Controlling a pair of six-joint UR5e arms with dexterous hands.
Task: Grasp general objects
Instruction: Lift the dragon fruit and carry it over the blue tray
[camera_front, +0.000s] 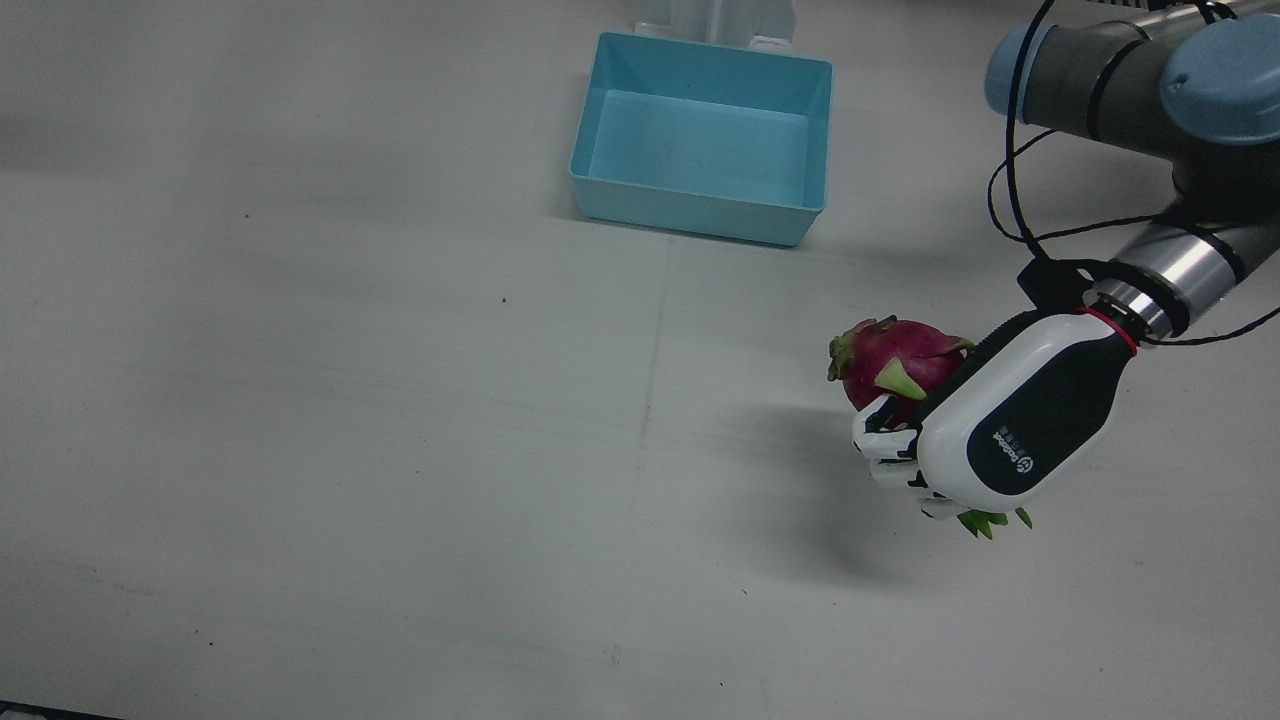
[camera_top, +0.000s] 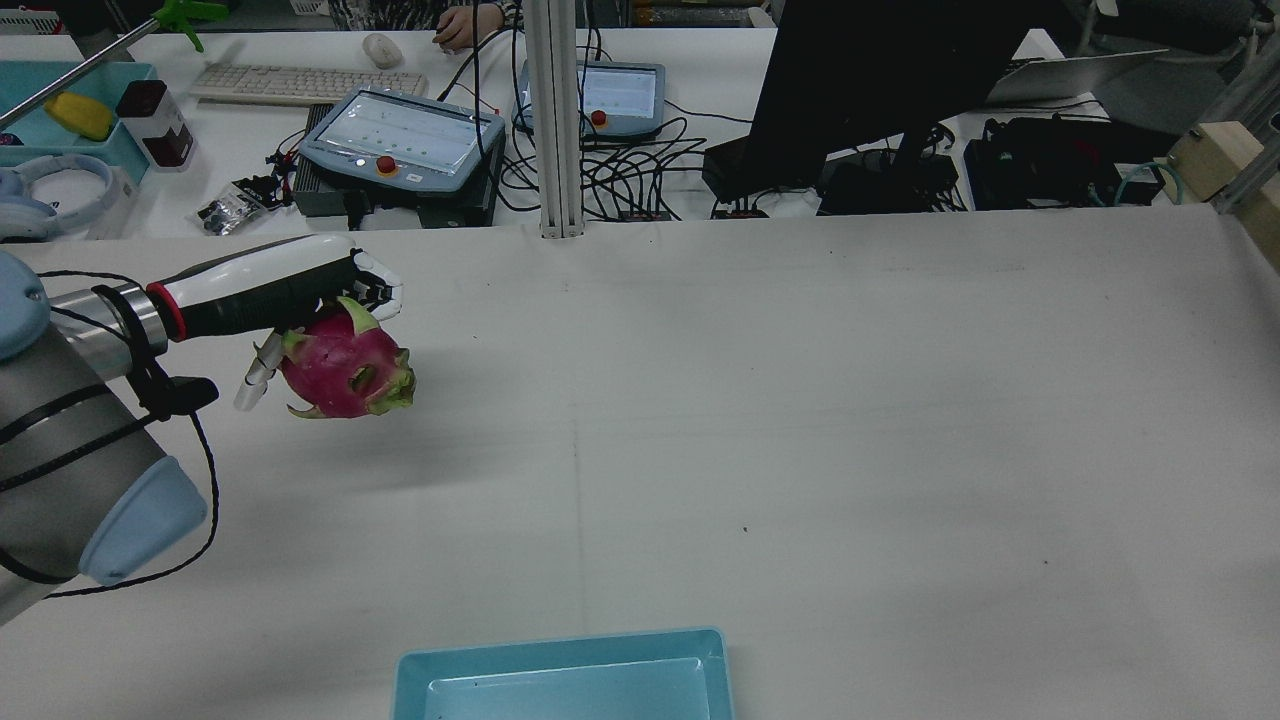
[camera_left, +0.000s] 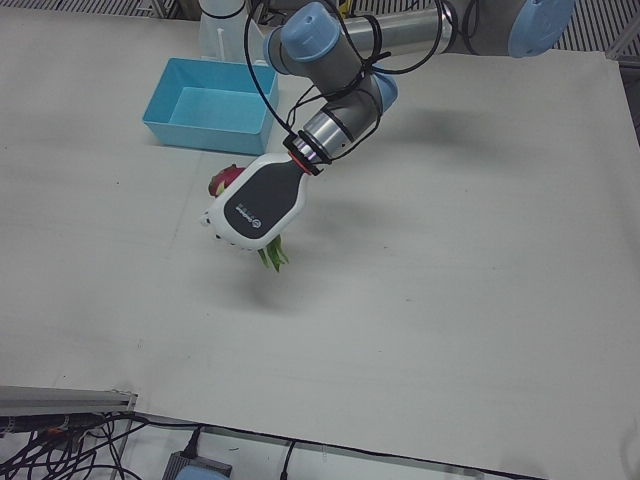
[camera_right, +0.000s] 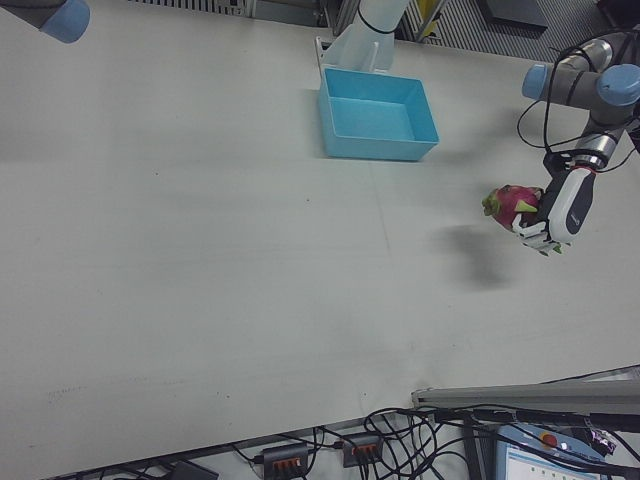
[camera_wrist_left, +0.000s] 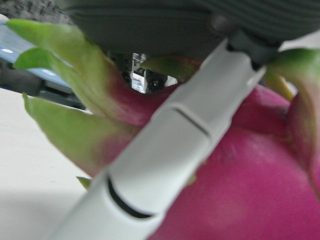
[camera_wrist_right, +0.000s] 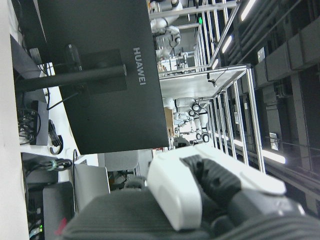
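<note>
A magenta dragon fruit (camera_front: 900, 368) with green scales hangs above the white table, its shadow lying apart from it. My left hand (camera_front: 1005, 430) is shut on the dragon fruit from above, on the left side of the table in the rear view. That view shows the fruit (camera_top: 345, 375) under the hand (camera_top: 275, 290). The left hand view is filled by the fruit (camera_wrist_left: 250, 180) with a white finger (camera_wrist_left: 165, 150) across it. My right hand (camera_wrist_right: 190, 195) shows only as a white and black part in its own view. Its fingers are hidden.
A light blue bin (camera_front: 700, 213) stands near the robot's side at the table's middle, seen also in the rear view (camera_top: 560, 645). Beyond the far edge stand a metal post (camera_top: 555, 120), teach pendants (camera_top: 400, 140), a monitor, cables and a person's hand (camera_top: 460, 25).
</note>
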